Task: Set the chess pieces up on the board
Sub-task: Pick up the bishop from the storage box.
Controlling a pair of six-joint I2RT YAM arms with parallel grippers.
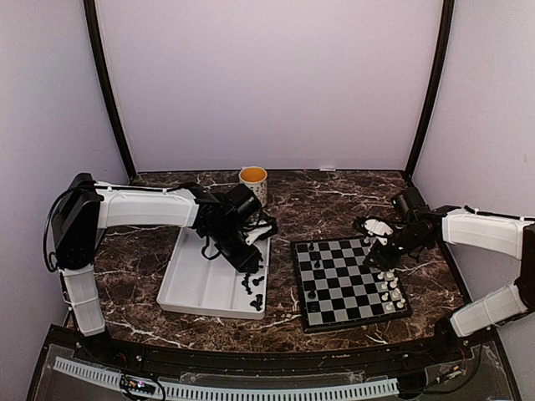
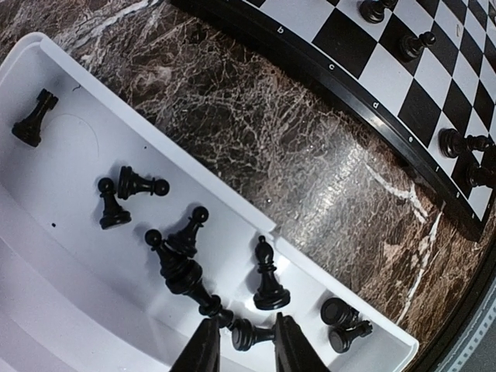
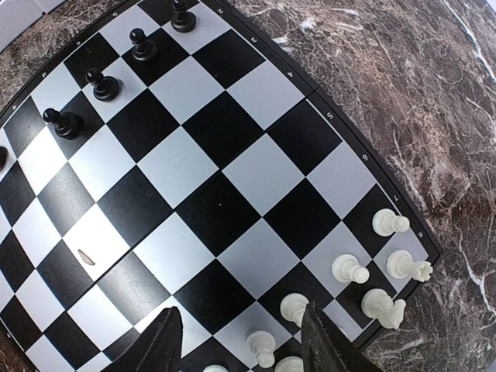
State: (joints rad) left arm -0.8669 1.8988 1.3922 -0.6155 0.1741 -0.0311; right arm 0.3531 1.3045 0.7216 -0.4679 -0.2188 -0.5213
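Note:
The board [image 1: 347, 284] lies right of centre. Black pawns [image 1: 311, 269] stand along its left side and white pieces [image 1: 389, 288] along its right side. My left gripper [image 1: 249, 266] hangs low over the white tray's right end. In the left wrist view it [image 2: 246, 325] is narrowly open, its fingers either side of a lying black pawn [image 2: 246, 335]. Other black pieces [image 2: 182, 256] lie or stand nearby. My right gripper [image 1: 383, 255] is over the board's right part. It [image 3: 246, 345] is part open and empty above the white pawns [image 3: 349, 269].
The white tray [image 1: 196, 284] sits left of the board; its rim [image 2: 232, 209] separates the pieces from the marble table. A mug [image 1: 253, 184] stands at the back centre. Black pawns [image 3: 102, 85] line the board's far side in the right wrist view.

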